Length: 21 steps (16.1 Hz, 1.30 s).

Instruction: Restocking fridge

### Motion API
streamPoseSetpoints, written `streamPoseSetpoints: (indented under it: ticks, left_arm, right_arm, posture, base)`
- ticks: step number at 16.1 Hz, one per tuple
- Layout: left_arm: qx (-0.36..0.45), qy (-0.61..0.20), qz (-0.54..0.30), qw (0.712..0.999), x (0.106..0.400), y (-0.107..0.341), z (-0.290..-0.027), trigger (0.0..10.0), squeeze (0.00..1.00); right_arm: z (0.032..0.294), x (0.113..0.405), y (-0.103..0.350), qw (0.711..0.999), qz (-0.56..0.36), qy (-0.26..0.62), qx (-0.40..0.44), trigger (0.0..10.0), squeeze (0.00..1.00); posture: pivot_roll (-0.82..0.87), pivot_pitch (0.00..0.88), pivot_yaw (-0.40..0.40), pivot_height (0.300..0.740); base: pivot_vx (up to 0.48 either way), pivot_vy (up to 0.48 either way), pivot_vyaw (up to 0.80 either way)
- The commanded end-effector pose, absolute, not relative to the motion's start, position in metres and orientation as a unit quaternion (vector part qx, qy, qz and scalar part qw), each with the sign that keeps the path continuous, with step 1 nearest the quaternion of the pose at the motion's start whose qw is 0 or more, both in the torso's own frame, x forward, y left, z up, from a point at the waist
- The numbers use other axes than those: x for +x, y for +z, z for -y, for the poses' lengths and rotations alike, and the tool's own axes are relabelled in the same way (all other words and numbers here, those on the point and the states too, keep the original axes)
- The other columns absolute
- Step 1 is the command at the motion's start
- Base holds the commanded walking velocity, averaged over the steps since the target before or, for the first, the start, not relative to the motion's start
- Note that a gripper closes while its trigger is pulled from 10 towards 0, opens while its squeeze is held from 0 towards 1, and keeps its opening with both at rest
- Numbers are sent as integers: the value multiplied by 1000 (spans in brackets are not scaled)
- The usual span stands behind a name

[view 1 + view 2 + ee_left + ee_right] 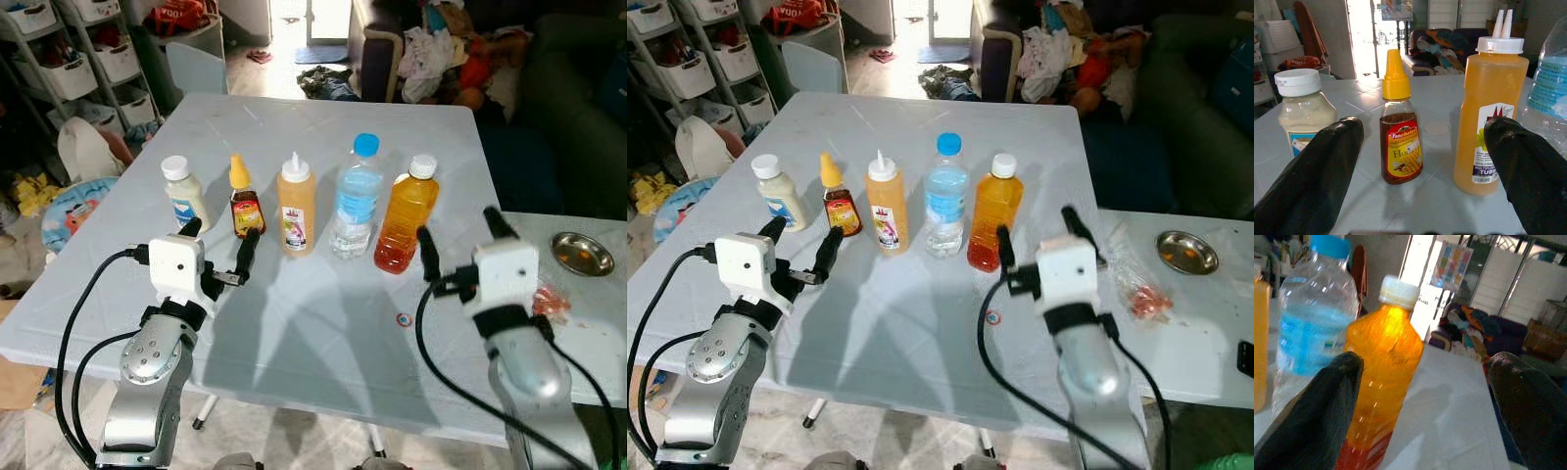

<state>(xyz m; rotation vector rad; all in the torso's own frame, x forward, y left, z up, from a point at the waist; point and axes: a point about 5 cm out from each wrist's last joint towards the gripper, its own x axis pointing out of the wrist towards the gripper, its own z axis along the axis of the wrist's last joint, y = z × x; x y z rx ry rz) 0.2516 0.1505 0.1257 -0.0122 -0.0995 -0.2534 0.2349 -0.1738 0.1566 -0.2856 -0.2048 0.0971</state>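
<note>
1. My white table carries five upright bottles in a row.
2. The orange juice bottle with a white cap stands just ahead of my right pincer, fingers spread wide, nearer arm.
3. The clear water bottle with a blue cap crowds its side.
4. The small amber honey bottle stands ahead of my left pincer, also agape.

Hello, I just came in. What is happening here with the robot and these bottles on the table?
The robot stands at a white table with five items in a row: a mayonnaise jar, a honey bottle, a sauce squeeze bottle, a water bottle and an orange drink bottle. Nothing is held yet. The left gripper, jaws open, hovers in front of the honey bottle. The right gripper, jaws open too, is by the orange drink bottle.
</note>
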Motion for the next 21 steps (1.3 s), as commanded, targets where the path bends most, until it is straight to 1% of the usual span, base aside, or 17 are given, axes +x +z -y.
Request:
streamPoseSetpoints:
  ticks: [1,4,9,20,21]
  left_arm:
    - [-1,-134,55,990,254,130,-150,10000,0]
    - [0,-136,54,989,254,131,-149,10000,0]
    - [4,-140,53,989,254,131,-149,10000,0]
    - [5,-142,51,989,255,131,-147,10000,0]
    - [5,-142,50,989,255,131,-146,10000,0]
  right_arm:
    - [177,238,163,983,110,38,-144,10000,0]
    - [180,257,173,983,121,25,-136,10000,0]
    - [173,275,182,983,128,39,-122,10000,0]
    - [153,294,186,985,117,97,-83,10000,0]
    - [152,295,186,986,113,99,-75,4980,0]
  posture:
    - [-9,0,31,740]
    - [-3,0,29,740]
    - [4,0,32,740]
    - [9,5,32,740]
    - [8,5,32,740]
  base:
    - [0,0,0]
    - [0,0,0]
    - [0,0,0]
    - [0,0,0]
    - [0,0,0]
